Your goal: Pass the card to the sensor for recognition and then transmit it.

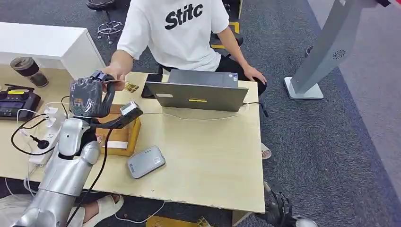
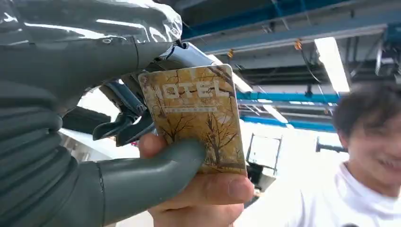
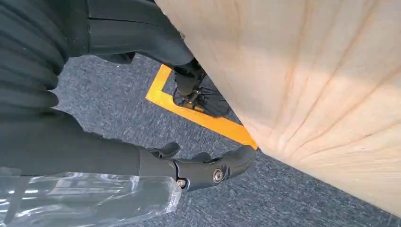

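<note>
While the person's hand (image 2: pixel 208 194) also grips it from the far side of the tabletop (image 1: pixel 208 156), the left hand (image 1: pixel 90 97) pinches the hotel card (image 2: pixel 196 118) at upper left of the head view: judged the handover step. The release comes next. The right hand (image 3: pixel 198 168) hangs empty, fingers apart.

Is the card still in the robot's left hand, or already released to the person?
Held by both. The left hand pinches the card with its thumb, while the person's hand grips its lower edge.
</note>
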Tool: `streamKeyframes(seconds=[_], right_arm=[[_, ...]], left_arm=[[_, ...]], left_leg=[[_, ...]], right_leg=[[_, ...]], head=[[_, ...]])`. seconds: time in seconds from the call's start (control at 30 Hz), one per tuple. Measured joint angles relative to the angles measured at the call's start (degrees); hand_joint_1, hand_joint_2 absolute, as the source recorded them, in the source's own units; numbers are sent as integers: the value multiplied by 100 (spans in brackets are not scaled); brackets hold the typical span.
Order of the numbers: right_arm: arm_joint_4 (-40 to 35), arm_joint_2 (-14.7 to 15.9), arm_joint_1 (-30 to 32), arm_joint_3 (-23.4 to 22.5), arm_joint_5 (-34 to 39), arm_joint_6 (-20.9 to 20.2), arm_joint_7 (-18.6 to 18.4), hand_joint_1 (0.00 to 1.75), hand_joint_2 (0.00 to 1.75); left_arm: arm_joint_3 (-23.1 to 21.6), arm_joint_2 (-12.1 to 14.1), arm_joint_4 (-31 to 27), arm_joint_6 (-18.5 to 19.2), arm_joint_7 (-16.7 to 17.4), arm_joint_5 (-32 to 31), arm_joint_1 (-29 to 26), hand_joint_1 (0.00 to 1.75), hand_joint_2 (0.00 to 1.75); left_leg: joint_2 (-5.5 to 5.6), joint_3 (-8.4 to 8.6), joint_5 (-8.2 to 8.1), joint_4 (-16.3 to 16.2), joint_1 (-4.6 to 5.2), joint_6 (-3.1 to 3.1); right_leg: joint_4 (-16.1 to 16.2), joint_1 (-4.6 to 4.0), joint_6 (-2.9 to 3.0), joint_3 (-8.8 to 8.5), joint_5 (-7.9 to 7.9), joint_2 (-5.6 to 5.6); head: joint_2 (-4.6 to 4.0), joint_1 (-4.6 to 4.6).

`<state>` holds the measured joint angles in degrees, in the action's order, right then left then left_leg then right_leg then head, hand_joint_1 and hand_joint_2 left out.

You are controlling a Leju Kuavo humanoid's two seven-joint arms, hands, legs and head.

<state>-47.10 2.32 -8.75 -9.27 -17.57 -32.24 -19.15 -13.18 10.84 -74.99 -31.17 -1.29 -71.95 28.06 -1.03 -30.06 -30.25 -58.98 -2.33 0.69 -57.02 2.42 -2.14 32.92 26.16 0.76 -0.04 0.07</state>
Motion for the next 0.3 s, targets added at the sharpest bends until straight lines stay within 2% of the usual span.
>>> streamKeyframes(seconds=[0.07,0.1,0.17,0.3], right_arm=[[15,19,1,50,6,2,41,0,175],[24,26,1,61,9,2,59,0,175],[42,35,1,81,13,0,101,0,175],[61,61,7,109,15,2,122,0,175]], left_arm=[[115,-102,0,-337,-48,182,-2,0,175],[179,-157,-9,-520,-105,317,0,0,0],[293,-265,-28,-607,-199,588,0,0,0],[424,-393,-28,-627,-308,708,-1,0,0]], left_leg=[[0,-3,0,0,0,0],[1,-3,0,0,0,0],[4,-3,-1,0,1,-1],[3,-3,-1,0,0,-1]], right_leg=[[1,0,0,1,0,0],[3,0,0,1,0,-2],[4,1,0,1,0,-5],[4,0,0,1,0,-4]], head=[[0,-2],[0,0],[0,0],[0,0]])
